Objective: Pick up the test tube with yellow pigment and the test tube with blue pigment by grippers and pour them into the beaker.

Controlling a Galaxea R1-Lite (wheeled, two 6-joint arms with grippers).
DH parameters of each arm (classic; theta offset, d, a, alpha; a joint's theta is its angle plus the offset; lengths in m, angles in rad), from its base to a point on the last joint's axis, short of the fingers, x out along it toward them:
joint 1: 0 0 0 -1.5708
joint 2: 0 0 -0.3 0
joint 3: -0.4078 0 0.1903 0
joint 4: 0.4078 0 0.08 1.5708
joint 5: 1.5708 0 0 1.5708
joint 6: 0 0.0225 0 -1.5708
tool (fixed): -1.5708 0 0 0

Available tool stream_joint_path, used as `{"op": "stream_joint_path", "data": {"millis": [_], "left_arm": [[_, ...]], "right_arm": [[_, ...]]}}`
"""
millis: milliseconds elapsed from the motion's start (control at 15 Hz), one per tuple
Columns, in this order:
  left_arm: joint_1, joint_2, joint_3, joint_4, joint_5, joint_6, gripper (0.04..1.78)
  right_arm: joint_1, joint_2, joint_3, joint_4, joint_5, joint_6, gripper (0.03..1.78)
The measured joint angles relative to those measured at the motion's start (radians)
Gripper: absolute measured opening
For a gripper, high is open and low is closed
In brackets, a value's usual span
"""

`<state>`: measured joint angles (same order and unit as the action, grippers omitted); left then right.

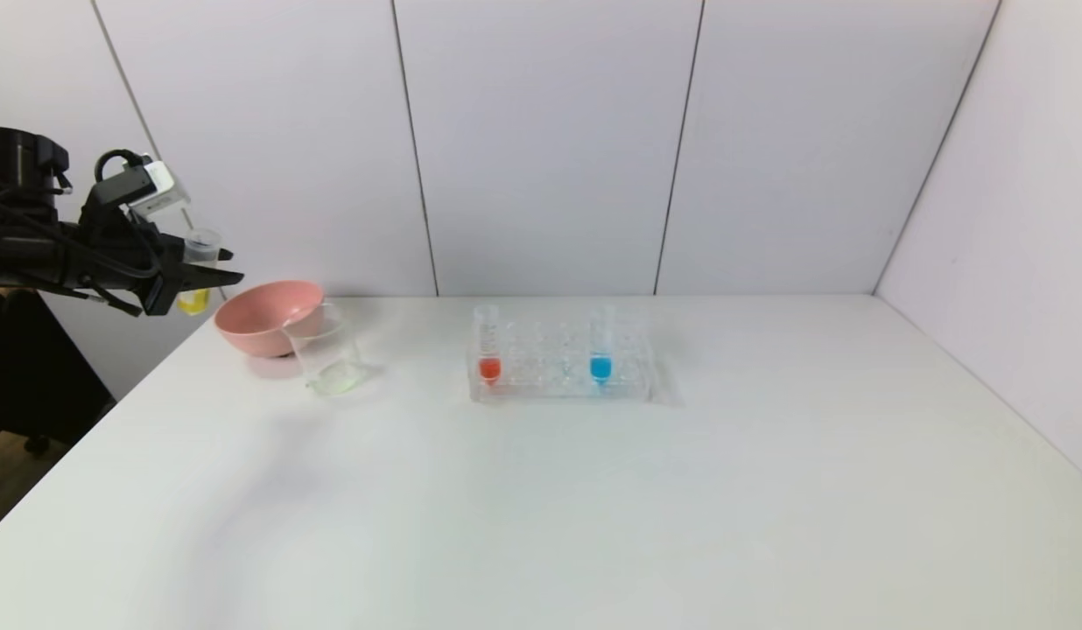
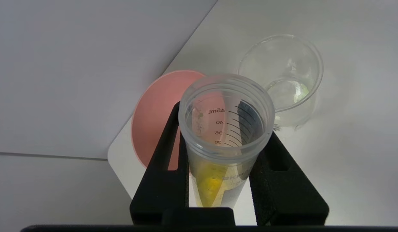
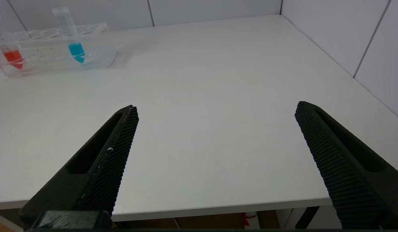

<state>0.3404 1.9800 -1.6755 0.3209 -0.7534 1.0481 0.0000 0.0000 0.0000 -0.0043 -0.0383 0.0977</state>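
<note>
Left gripper (image 1: 210, 267) clamps yellow tube (image 1: 197, 271) upright, left of the bowl (image 1: 265, 317); carry it right over the beaker (image 1: 329, 354), then tip slowly. Right gripper (image 3: 215, 129) open, idle

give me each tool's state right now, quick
left tool: closed on the test tube with yellow pigment, held upright off the table's left edge.
right tool: open, holding nothing, low at the table's near edge.

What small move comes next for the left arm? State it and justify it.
Probably carry the yellow tube, upright in the left gripper, toward the beaker before tipping: it hangs beyond the pink bowl, not above the beaker's mouth.
</note>
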Motion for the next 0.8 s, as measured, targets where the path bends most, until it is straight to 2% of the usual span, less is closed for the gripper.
{"op": "stream_joint_path", "data": {"millis": [133, 267, 600, 800], "left_arm": [[-0.001, 0.046, -0.090, 0.105, 0.002, 0.171, 0.54], [0.000, 0.087, -0.135, 0.126, 0.012, 0.295, 0.54], [-0.030, 0.145, -0.194, 0.129, 0.085, 0.483, 0.54], [-0.067, 0.161, -0.206, 0.128, 0.126, 0.534, 0.54]], "right_arm": [[0.000, 0.000, 0.000, 0.000, 0.000, -0.001, 1.77], [0.000, 0.000, 0.000, 0.000, 0.000, -0.001, 1.77], [0.000, 0.000, 0.000, 0.000, 0.000, 0.000, 1.77], [0.000, 0.000, 0.000, 0.000, 0.000, 0.000, 1.77]]}}
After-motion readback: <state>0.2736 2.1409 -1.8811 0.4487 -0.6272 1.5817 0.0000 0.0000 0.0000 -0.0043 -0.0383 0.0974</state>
